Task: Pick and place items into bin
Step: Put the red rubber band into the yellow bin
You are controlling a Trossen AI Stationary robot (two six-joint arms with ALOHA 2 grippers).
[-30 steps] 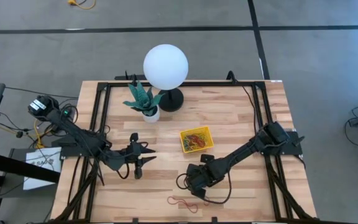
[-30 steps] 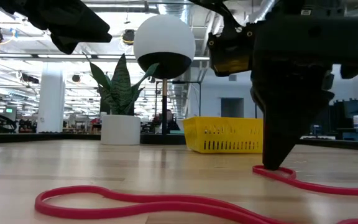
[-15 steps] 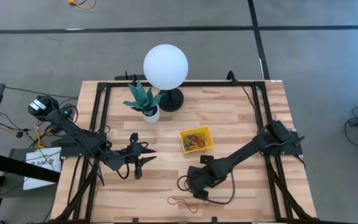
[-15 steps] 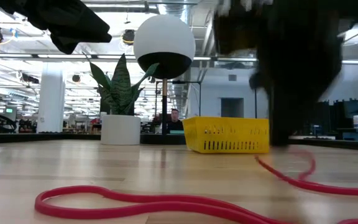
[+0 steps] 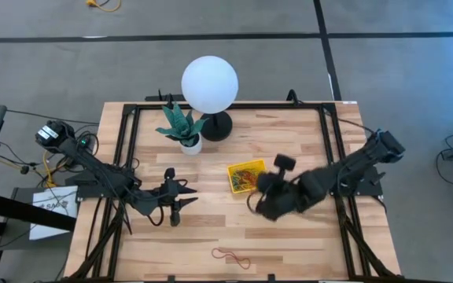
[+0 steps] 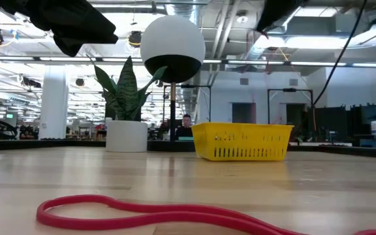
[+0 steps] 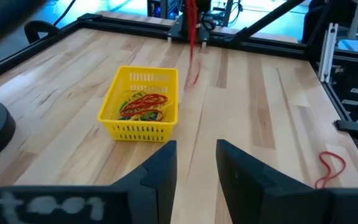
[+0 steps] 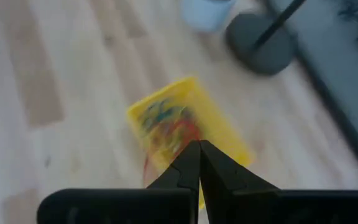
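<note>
The right claw (image 5: 259,203) hangs above the counter (image 5: 305,251) just below and right of the bin (image 5: 248,175) in the high view, its fingers pressed together on a red rubber band (image 7: 192,43), which dangles from it as a long thin loop in the left wrist view; in the right wrist view the closed fingertips (image 8: 199,160) point at the yellow bin with the red strand showing just under them. The bin sits a little right of the counter's middle and holds a heap of red, green, yellow and orange bands (image 7: 143,106). Another red band (image 5: 230,255) lies flat on the wood near the lower edge of the high view, well apart from the bin; it stretches across the bottom of the low view. The left claw (image 5: 182,200) waits over the left half of the counter, its two fingers (image 7: 159,168) spread apart with nothing between them. Toward the upper middle of the high view stand a white plant pot (image 5: 189,145) with a spiky green plant and, just beside it, a globe lamp (image 5: 209,85) on a dark base.
</note>
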